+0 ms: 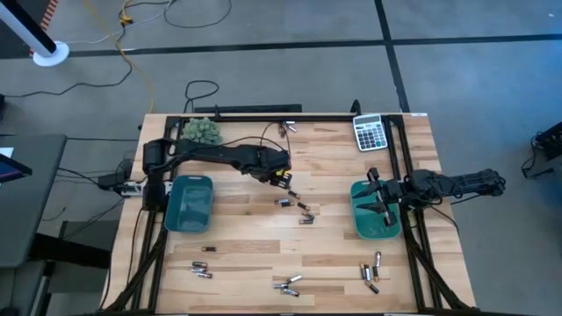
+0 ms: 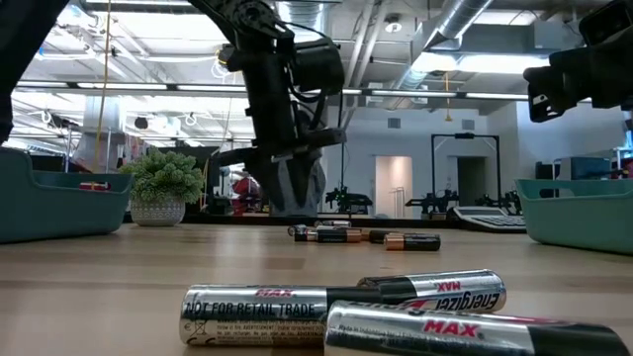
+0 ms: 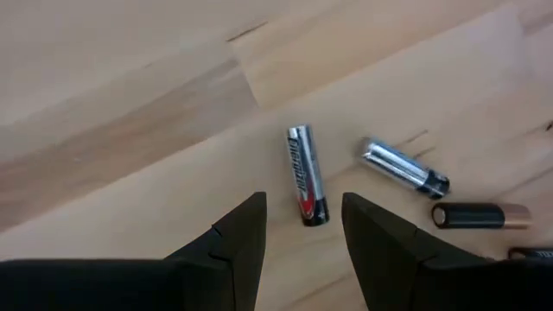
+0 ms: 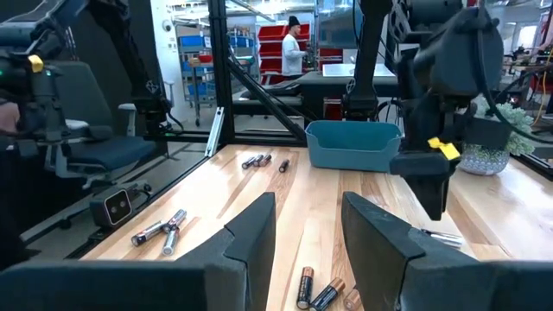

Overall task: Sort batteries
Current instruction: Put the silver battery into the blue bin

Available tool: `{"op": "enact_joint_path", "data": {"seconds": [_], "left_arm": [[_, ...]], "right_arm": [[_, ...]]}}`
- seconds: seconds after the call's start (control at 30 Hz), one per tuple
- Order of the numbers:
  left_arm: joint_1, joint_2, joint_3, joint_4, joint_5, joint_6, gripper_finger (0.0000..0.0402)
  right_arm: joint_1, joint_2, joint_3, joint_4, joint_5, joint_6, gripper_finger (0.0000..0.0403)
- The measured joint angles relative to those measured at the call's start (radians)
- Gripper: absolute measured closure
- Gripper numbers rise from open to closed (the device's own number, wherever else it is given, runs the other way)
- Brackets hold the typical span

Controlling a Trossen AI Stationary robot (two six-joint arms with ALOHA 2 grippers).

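Note:
Small batteries lie loose on the wooden table in groups: a middle cluster (image 1: pixel 294 206), some near the front edge (image 1: pixel 287 285), others front left (image 1: pixel 200 268) and front right (image 1: pixel 372 272). My left gripper (image 1: pixel 283 180) hangs open, tipped steeply down, just above the middle cluster. In the left wrist view a silvery battery (image 3: pixel 304 173) lies flat ahead of the open fingers (image 3: pixel 302 203), with another silvery one (image 3: pixel 402 166) and a dark coppery one (image 3: pixel 479 216) beside it. My right gripper (image 1: pixel 379 200) waits open and level over the right teal bin (image 1: pixel 392 230).
A second teal bin (image 1: pixel 190 204) stands left of the middle. A grey calculator (image 1: pixel 371 132) lies at the far right and a small potted plant (image 1: pixel 202 130) at the far left. A few batteries (image 1: pixel 287 128) lie near the far edge. Black frame rails run along the table's sides.

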Motion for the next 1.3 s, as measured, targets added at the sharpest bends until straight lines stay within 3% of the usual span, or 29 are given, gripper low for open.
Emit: {"op": "enact_joint_path", "data": {"seconds": [1.07, 1.3], "left_arm": [[0.017, 0.002, -0.052, 0.125, -0.026, 0.0, 0.0255], [0.016, 0.098, -0.038, 0.136, 0.019, -0.008, 0.0255]], "right_arm": [[0.0, 0.0, 0.0, 0.0, 0.0, 0.0, 0.0251], [0.0, 0.0, 0.0, 0.0, 0.0, 0.0, 0.0251]]}}
